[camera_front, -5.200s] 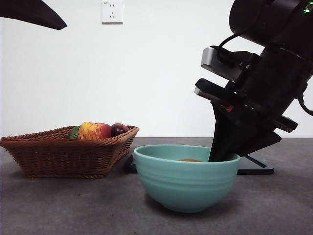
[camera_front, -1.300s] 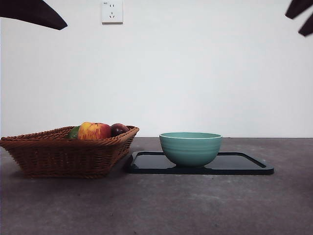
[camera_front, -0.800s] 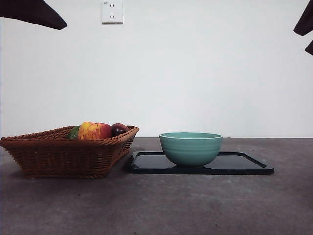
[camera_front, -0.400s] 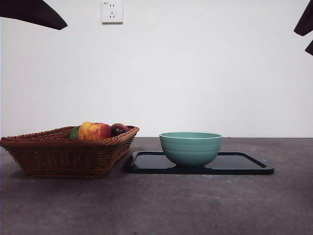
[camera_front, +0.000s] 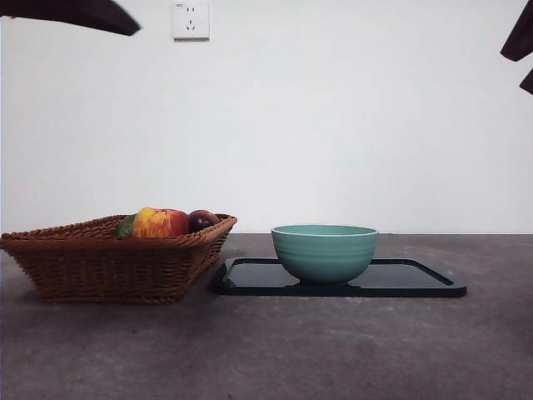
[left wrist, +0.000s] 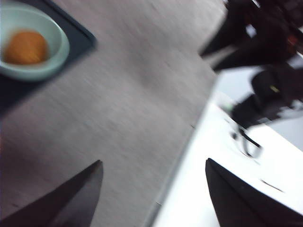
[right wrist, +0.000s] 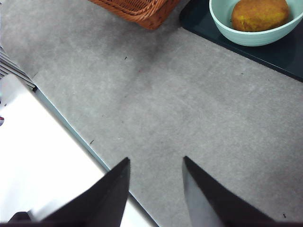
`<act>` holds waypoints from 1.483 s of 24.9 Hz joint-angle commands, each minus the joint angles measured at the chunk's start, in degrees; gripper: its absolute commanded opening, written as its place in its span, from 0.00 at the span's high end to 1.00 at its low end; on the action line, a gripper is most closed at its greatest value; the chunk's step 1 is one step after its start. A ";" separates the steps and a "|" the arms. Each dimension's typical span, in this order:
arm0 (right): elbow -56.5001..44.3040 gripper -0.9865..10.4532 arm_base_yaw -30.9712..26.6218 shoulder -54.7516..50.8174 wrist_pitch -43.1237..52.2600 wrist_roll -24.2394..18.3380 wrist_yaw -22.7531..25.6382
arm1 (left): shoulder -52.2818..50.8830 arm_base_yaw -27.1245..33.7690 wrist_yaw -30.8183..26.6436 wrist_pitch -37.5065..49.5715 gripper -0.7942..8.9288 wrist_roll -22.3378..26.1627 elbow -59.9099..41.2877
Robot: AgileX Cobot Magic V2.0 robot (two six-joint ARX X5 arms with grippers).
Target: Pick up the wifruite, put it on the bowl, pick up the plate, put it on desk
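The wifruite (right wrist: 260,14) sits down inside the bowl (camera_front: 325,251), orange-brown against the teal, so that half of the job looks done. The bowl stands on the plate (camera_front: 416,279), a flat black tray lying on the counter (camera_front: 333,350) just beside the wicker basket (camera_front: 108,262) with its apple (camera_front: 160,222) and plum (camera_front: 202,220).

Left end effector (left wrist: 151,189) is up high, well clear of the bowl, its view blurred, jaws wide apart and empty. Right end effector (right wrist: 156,184) hangs over bare counter, jaws parted, nothing between them.

Next up, by my read, is the plate. With the bowl riding on it, the trick will be catching a free rim edge low and square, lifting level, and moving gently so bowl and fruit don't slide.
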 commanded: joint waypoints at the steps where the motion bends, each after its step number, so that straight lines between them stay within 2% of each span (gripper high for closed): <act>1: 0.48 0.76 0.42 0.20 0.42 -0.26 -0.33 | 3.06 -0.37 -3.52 1.88 0.56 0.17 2.95; 9: 0.48 0.76 0.42 0.20 0.33 -0.26 -1.03 | 17.75 -0.37 -4.72 1.51 0.56 5.14 15.93; 15: 0.48 0.76 0.42 0.09 -1.99 -0.26 -3.26 | 37.29 -0.26 -4.74 1.29 0.56 9.60 34.05; 21: 0.48 0.76 0.42 -2.73 -4.26 -0.26 -4.04 | 52.65 0.11 -6.78 1.11 0.56 14.25 45.46; 29: 0.48 0.76 0.42 -5.53 -6.97 -0.24 -4.00 | 64.61 0.11 -7.96 1.55 0.56 19.63 49.83; 37: 0.48 0.76 0.42 -5.51 -7.13 -0.26 -3.96 | 69.48 -0.96 -9.42 2.05 0.57 23.32 49.83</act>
